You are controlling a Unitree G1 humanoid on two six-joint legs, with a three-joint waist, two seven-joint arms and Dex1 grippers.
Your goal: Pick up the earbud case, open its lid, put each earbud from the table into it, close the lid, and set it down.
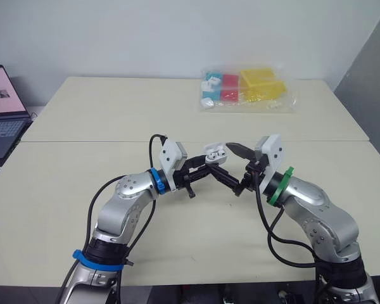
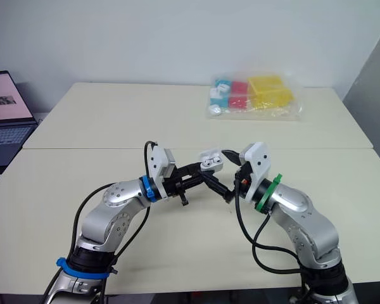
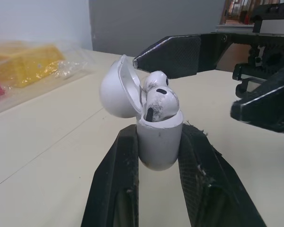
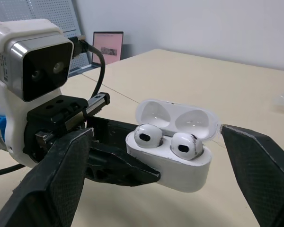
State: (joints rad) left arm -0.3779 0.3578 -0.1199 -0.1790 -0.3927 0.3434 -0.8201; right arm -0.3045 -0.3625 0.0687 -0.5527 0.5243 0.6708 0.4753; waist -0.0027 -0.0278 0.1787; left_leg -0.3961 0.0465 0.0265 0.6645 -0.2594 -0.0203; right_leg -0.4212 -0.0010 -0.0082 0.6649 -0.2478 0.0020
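holding the earbud case (image 4: pixel 180 165) up off the table (image 1: pixel 114 114), well on the robot's side of the plastic bag (image 1: pixel 253 92) of coloured pieces and a little toward the left of it. gripped by the left gripper (image 3: pixel 158 137), closed narrow on the lower half of the shell, with one finger (image 3: pixel 116 179) pressed flat along each side. held upright, with the lid (image 4: pixel 175 113) swung fully back on its hinge. carrying both earbuds (image 4: pixel 146 135) seated side by side in their wells. flanked by the right gripper (image 4: pixel 154 135), spread wide and empty, straddling the case, with one fingertip (image 3: pixel 173 52) right at the rim of the lid; cannot tell whether touching it or just short. looks to be at the lid-closing step, with picking up, opening and loading judged done. calls next for a small push from that right fingertip against the back of the lid, folding it over the earbuds until shut, while clamping firmly with the left so as not to let the smooth shell slip or twist. needs care to press on the lid alone and not knock an earbud loose. after that, only lowering the case to the table, nearer the robot than the bag, and letting go.
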